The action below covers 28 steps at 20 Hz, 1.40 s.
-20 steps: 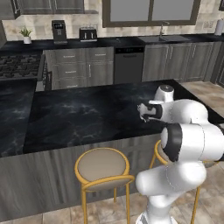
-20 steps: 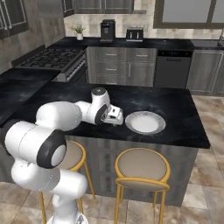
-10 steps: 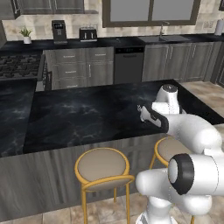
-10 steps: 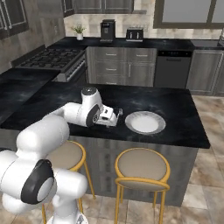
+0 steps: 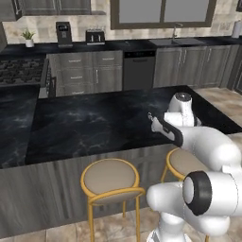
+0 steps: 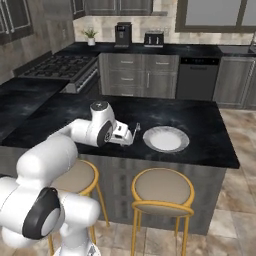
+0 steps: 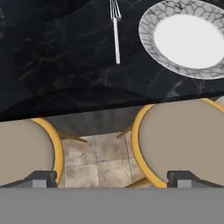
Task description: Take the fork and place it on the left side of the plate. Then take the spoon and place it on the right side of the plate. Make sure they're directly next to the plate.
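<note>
The fork (image 7: 116, 33) lies on the black counter in the hand view, tines away from the counter's front edge, a short gap from the left rim of the plate (image 7: 188, 37). The plate (image 6: 166, 139) is round and white with a veined grey rim and has nothing on it. My gripper (image 7: 112, 178) hovers above the counter's front edge, just left of the plate, and is open with nothing between its fingertips (image 7: 41, 178). From the base cameras the gripper (image 6: 134, 134) (image 5: 153, 120) sits low over the counter. The spoon is out of view.
Two round tan stools with yellow frames (image 7: 188, 140) (image 7: 22, 153) stand under the island's front edge. The black marble island (image 6: 200, 120) stretches back and left of the plate. A stove (image 6: 60, 67) stands along the left wall and cabinets line the far wall.
The arm's elbow has swung lower and toward the front while the hand stayed beside the plate. The jaws stayed open, and the plate has not moved.
</note>
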### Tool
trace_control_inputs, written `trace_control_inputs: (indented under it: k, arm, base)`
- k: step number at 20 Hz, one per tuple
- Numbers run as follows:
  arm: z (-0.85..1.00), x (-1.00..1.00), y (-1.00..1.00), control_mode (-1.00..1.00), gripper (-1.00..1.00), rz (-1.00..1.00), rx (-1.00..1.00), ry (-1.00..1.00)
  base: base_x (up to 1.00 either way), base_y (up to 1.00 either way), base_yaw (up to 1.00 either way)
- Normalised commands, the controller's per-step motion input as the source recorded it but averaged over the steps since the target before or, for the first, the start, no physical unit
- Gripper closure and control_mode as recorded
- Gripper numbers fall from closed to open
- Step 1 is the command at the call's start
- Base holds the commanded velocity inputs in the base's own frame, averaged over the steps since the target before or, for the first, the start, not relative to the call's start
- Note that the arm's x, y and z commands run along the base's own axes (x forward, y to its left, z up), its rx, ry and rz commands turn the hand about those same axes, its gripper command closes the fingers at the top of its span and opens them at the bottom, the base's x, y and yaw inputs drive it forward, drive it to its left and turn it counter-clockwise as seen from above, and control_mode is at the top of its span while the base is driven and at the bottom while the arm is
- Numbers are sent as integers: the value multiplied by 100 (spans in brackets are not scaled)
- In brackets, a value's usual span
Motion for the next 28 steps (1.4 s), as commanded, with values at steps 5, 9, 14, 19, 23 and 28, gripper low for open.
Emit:
trace_control_inputs:
  k: [5, 9, 14, 19, 23, 28]
  arm:
    - [0, 0, 0, 100, -100, 0, 0, 0]
    - [0, 0, 0, 100, -100, 0, 0, 0]
    - [0, 0, 0, 100, -100, 0, 0, 0]
    - [0, 0, 0, 100, -100, 0, 0, 0]
    - [0, 0, 0, 100, -100, 0, 0, 0]
    - [0, 0, 0, 100, -100, 0, 0, 0]
  base:
    - [-37, -2, -37]
    - [1, -14, -71]
    - [11, -41, -72]
    - [37, -66, -60]
    - [52, -59, -59]
    - [100, -67, -24]
